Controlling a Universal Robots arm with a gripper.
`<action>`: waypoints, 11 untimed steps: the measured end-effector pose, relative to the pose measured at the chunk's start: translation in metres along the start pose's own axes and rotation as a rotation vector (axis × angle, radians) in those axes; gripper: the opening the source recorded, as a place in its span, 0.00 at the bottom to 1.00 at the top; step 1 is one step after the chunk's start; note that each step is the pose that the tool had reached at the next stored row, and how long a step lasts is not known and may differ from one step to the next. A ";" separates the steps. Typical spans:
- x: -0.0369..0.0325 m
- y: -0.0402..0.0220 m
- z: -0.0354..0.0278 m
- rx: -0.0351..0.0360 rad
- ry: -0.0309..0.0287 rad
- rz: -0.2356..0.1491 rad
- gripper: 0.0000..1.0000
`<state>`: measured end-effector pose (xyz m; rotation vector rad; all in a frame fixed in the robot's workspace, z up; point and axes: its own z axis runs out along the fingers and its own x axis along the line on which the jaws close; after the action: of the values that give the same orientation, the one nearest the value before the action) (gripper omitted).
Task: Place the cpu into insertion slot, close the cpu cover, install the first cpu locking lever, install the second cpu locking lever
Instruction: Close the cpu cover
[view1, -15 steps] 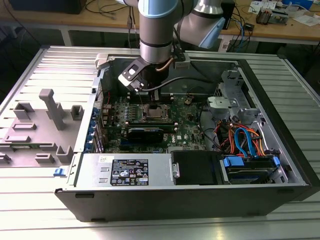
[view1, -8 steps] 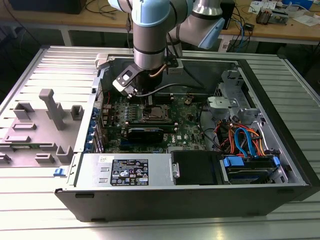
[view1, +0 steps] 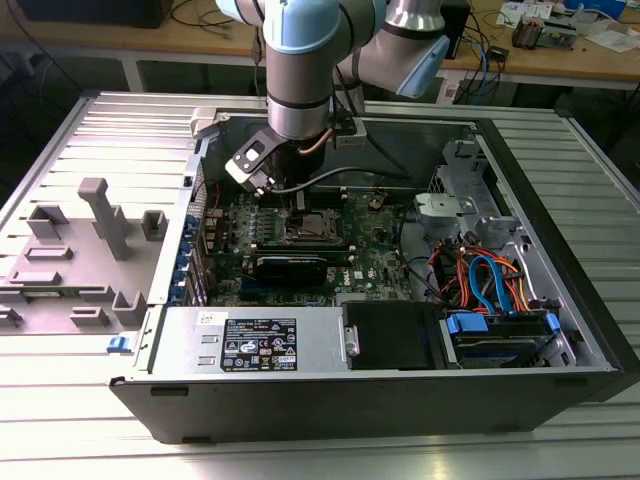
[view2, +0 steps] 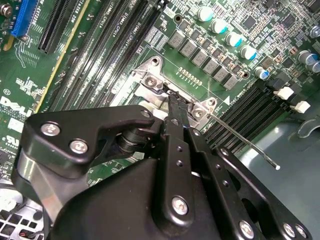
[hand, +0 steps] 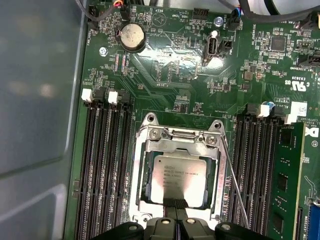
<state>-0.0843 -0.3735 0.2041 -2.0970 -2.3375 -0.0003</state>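
Observation:
The cpu, a silver-topped square chip, lies in the insertion slot on the green motherboard. The cpu cover, a silvery frame plate, lies down around the chip. My gripper is shut, with its dark fingertips together at the chip's edge, touching the cover's rim. In the second wrist view my gripper points at the slot's metal frame. A thin locking lever slants away from the slot's corner, unlatched; its free end sticks out over the memory slots. In the exterior view my gripper hangs over the slot.
Memory slots flank the socket on both sides. A long black card lies near it. The case walls, a drive cage and orange and blue cables surround the board. A grey fixture stands at the exterior view's left.

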 end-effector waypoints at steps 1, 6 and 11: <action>0.0000 0.0000 -0.0003 -0.0001 0.0001 0.000 0.11; 0.0001 0.0000 -0.0057 -0.0004 0.0005 0.000 0.11; -0.0008 0.0073 -0.0060 -0.0001 0.0002 0.000 0.11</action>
<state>-0.0770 -0.3735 0.2100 -2.0970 -2.3374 -0.0006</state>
